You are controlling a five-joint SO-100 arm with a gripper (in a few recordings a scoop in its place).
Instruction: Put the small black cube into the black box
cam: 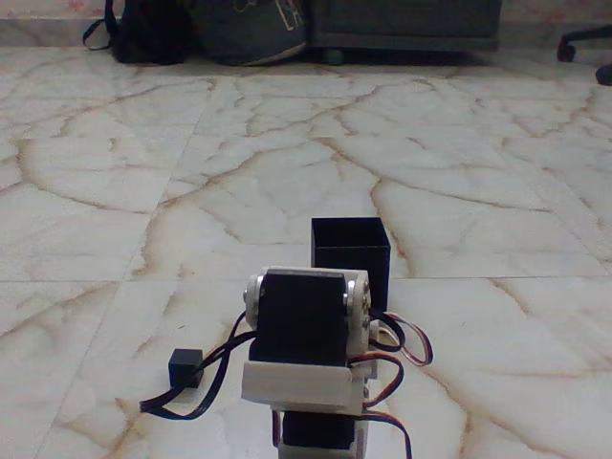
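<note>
The small black cube (185, 367) rests on the marble floor at the lower left, just left of the arm. The black box (351, 256) stands upright and open-topped in the middle of the fixed view, right behind the arm's upper right side; its lower part is hidden by the arm. The arm's white-bracketed black servo blocks (306, 330) rise from the bottom centre with wires looping out on both sides. The gripper's fingers are hidden from this view.
A marble tile floor (287, 172) stretches back with wide free room. Dark bags (206, 29) and a grey cabinet base (406, 24) line the far edge. A chair base (588, 48) sits at the far right.
</note>
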